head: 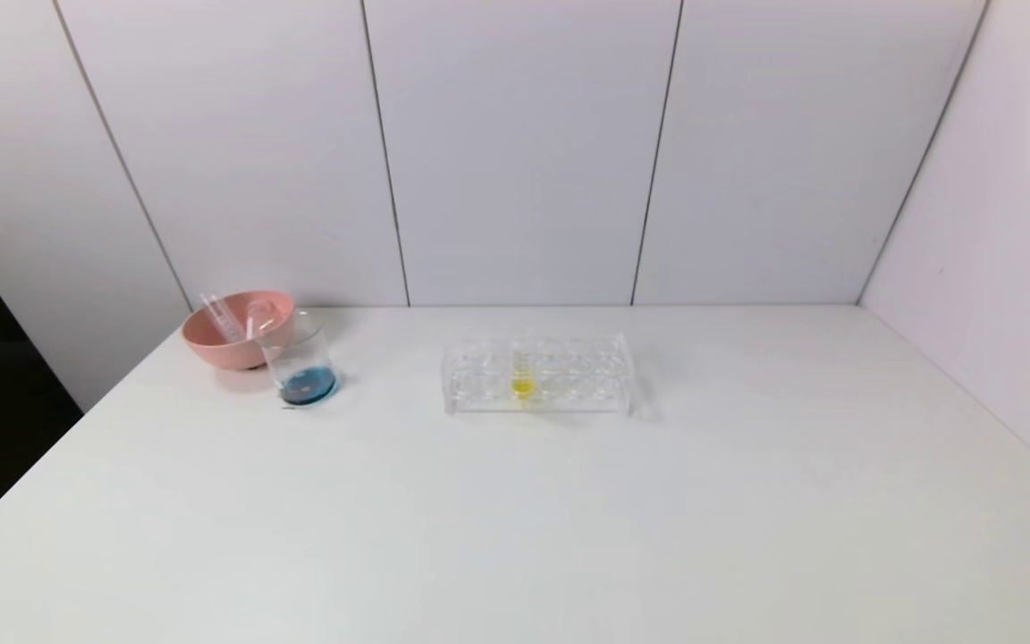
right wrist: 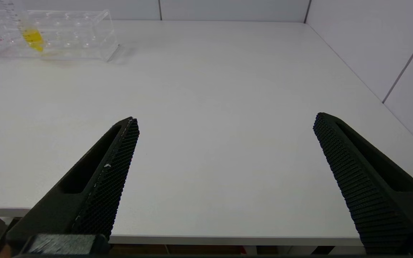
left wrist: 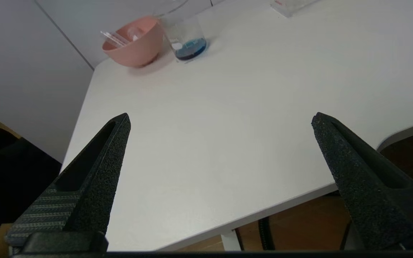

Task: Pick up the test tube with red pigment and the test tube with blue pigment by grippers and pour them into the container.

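White desk (head: 569, 519): container (head: 304, 367) holds blue liquid; emptied tubes (head: 222, 315) discarded in pink bowl (head: 211, 344). Left gripper (left wrist: 221, 122), right gripper (right wrist: 226, 123) parked at near edge, fingers apart, empty.

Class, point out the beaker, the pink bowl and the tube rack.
beaker (head: 305, 386), head view, blue liquid at its bottom.
pink bowl (head: 215, 344), head view, outer wall.
tube rack (head: 569, 376), head view, clear front.

Both arms outside the head view; tubes (head: 222, 315) in the pink bowl (head: 211, 344) too small to tell apart.
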You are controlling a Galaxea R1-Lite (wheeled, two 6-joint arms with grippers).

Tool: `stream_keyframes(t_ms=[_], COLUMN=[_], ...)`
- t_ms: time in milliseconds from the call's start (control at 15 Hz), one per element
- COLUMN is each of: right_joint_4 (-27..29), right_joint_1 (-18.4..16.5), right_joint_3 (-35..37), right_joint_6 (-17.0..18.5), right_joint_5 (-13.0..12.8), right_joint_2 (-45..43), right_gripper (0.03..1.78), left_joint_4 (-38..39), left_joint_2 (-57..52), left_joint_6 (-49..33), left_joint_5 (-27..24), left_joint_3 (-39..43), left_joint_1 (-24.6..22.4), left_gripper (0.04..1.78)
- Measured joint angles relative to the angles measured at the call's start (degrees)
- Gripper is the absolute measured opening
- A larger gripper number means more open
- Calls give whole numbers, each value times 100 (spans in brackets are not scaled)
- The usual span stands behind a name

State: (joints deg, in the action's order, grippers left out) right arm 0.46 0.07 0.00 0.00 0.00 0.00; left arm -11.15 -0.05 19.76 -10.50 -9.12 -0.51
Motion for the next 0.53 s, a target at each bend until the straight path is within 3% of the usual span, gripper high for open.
stream_keyframes(t_ms=[267, 533], right_joint_4=[-2, -2], right_joint_1=[2, -2], right_joint_3=[0, 0], right_joint_6=[0, 0], right_joint_5=[0, 0], right_joint_2=[0, 0], right_gripper=[177, 177], left_joint_4=[0, 110], left_joint_2=[0, 0], left_joint_6=[-466, -1615], left_joint_5=[435, 885], left_joint_3=[374, 513], left_joint_1=[0, 0], left_gripper=[176, 176])
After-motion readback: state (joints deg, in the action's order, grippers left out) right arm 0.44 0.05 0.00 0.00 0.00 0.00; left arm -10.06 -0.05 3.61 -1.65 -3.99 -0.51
